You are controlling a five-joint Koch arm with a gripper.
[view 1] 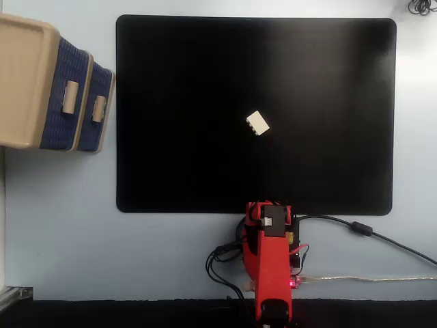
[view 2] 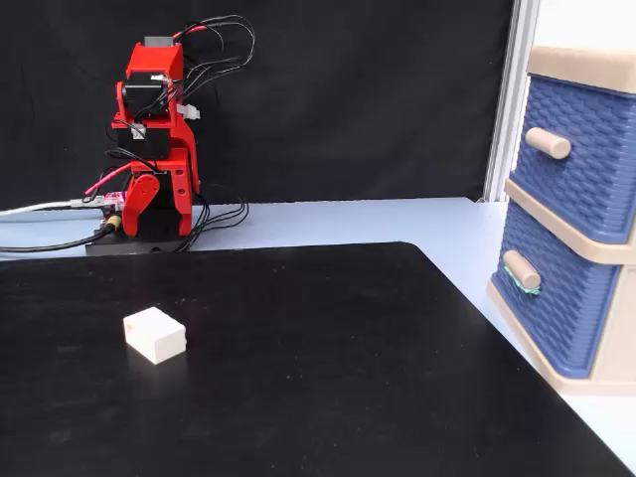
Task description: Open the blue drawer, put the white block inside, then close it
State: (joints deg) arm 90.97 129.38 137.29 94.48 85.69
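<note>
Tool (view 2: 137, 204) seemingly folded, well apart from white block (view 1: 257, 123).

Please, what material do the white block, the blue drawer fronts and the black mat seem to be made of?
The white block: probably matte plastic, with clean moulded edges. The blue drawer and the upper drawer: likely moulded plastic, with a regular woven relief, in a smooth beige cabinet. The black mat: smooth, with a soft sheen; rubber or fabric, I cannot tell which.
</note>
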